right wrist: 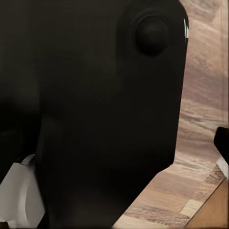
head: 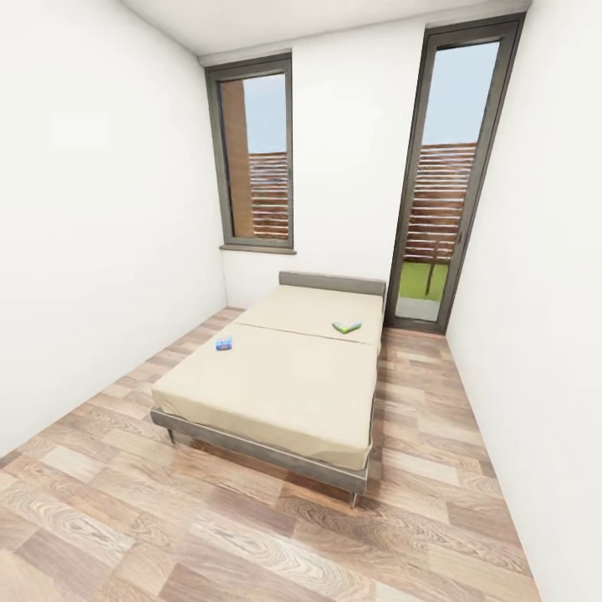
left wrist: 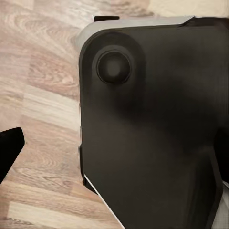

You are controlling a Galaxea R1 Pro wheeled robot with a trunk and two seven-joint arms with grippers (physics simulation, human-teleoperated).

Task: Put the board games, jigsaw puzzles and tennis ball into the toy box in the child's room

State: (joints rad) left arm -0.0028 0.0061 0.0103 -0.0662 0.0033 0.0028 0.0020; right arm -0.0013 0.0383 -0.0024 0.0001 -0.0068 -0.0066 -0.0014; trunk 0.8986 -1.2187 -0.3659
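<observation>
Two board games lie on the bed (head: 276, 393): a blue one (head: 223, 343) near its left edge, a green one (head: 346, 327) far right. Both are thin, risking slipped grasps. Claw states: cannot tell.

Head camera sits high and looks forward and down the room, with the bed (head: 284, 380) mid-frame, some way off, and two windows (head: 255, 155) up top. Both wrist cameras point down, right up against a dark robot body panel (left wrist: 152, 133). All three catch the wood floor (head: 125, 535).
</observation>
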